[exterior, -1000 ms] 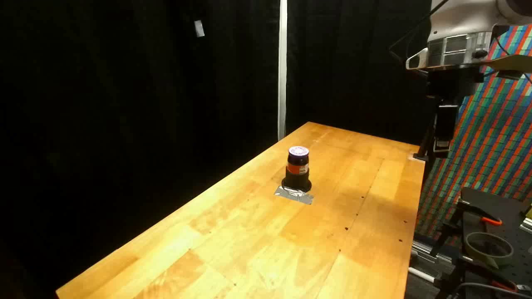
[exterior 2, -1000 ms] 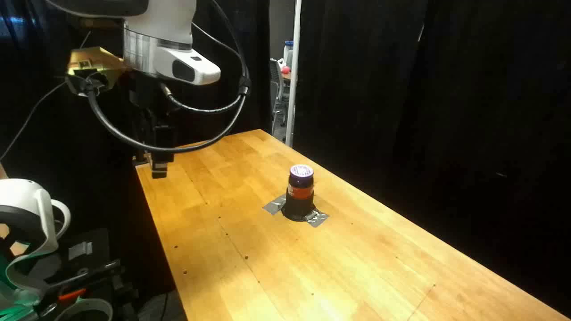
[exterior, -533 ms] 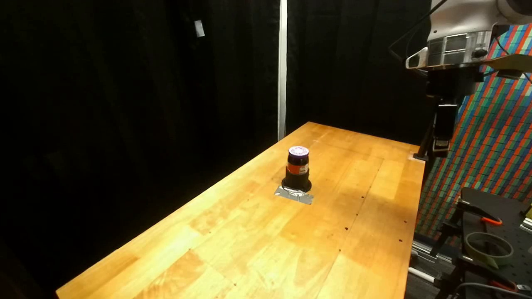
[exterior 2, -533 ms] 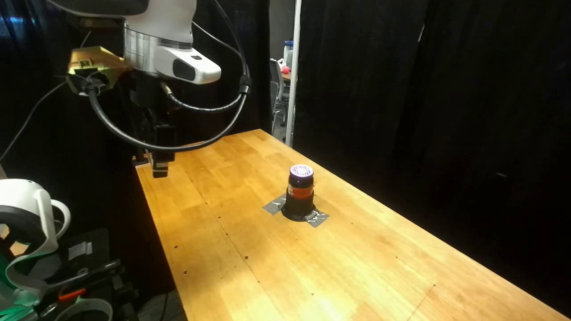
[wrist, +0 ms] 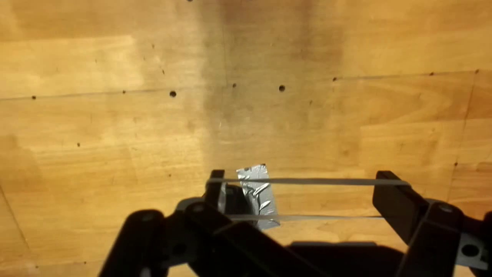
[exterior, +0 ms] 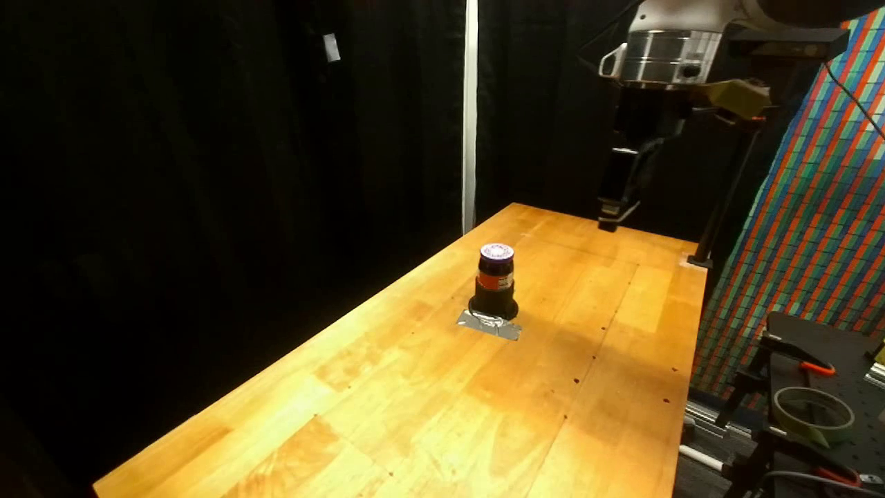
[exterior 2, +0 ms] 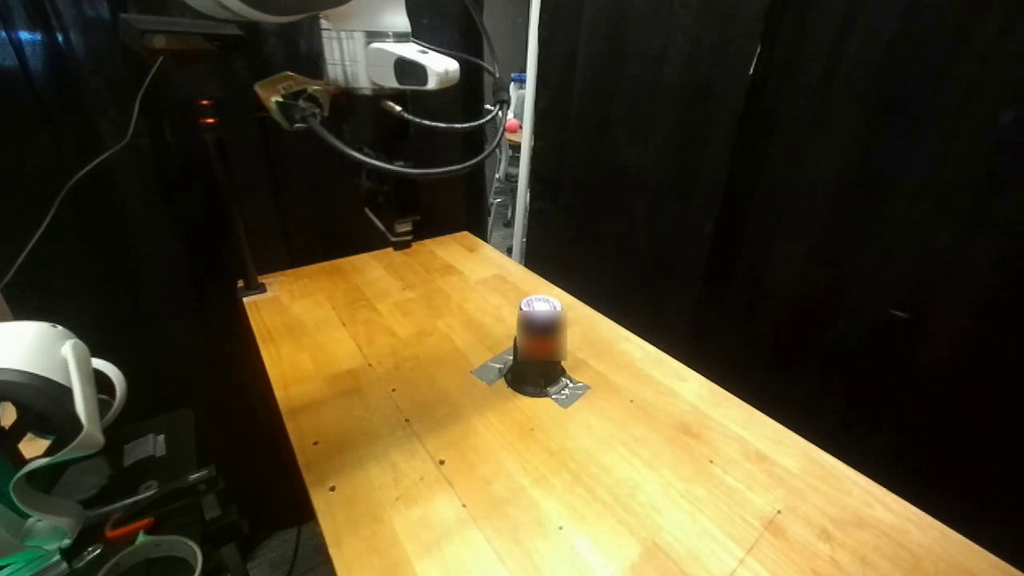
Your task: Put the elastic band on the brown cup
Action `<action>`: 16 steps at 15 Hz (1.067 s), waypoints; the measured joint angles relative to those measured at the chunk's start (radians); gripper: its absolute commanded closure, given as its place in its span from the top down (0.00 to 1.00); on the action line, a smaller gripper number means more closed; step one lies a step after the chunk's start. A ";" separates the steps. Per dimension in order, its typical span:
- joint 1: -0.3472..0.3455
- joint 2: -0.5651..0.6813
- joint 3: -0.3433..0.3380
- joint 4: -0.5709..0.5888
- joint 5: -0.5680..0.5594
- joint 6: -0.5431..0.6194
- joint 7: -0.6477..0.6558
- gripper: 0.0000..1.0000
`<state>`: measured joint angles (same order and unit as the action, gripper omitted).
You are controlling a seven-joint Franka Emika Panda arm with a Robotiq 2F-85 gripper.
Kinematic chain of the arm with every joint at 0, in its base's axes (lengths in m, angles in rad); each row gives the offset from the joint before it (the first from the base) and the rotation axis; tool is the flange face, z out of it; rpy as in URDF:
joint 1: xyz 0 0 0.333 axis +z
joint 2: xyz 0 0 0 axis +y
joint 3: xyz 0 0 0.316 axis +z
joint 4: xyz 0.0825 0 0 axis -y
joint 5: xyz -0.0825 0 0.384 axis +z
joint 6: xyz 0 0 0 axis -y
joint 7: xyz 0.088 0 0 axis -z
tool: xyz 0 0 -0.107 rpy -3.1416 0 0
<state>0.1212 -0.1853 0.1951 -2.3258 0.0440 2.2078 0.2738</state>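
The brown cup [exterior: 496, 280] is a short dark cylinder with an orange-red stripe and a whitish top. It stands upright on the wooden table, and an exterior view shows it partly blurred [exterior 2: 538, 360]. In the wrist view, a dark part of it [wrist: 235, 201] shows beside the left finger; the rest is hidden. My gripper [wrist: 303, 179] is open. The grey elastic band [wrist: 319, 181] is stretched around both fingers as a loop with two strands. In both exterior views my gripper [exterior: 617, 216] [exterior 2: 398, 234] is above and apart from the cup.
Silver tape [exterior: 489, 325] lies on the table [exterior: 442, 415] at the cup's foot; it also shows in the wrist view [wrist: 261, 198]. A black post [exterior 2: 248, 256] is clamped at the table's far corner. A side bench [exterior: 823, 360] holds a tape roll [exterior: 813, 415].
Since half a second ago, the arm and gripper have moved from beside the table's edge inward over the table. The cup has not moved.
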 measured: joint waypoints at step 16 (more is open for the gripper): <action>0.023 0.798 -0.145 0.791 -0.240 0.013 0.141 1.00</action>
<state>0.1439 0.6132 0.0498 -1.5344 -0.1964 2.2206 0.4146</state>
